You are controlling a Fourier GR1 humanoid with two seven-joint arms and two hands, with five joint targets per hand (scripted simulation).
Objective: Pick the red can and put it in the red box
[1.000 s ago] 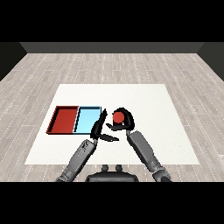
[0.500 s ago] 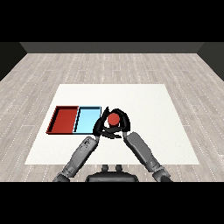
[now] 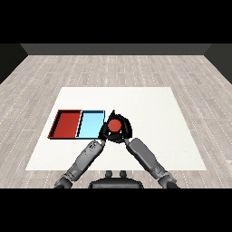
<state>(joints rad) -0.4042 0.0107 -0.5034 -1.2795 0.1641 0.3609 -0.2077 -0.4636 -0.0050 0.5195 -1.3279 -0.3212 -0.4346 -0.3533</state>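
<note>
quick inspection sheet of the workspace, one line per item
surface: white table, on a grey plank floor
job's things: red can held in the right hand, just right of the blue tray; red tray holds nothing, leftmost on the table
clutter: blue tray beside the red tray, touching it, nothing in it
hands: right hand curled round the can; left hand close against the can's left side, its state cannot be told
cables: nothing seen
surroundings: dark wall behind the floor, nothing else seen
</note>
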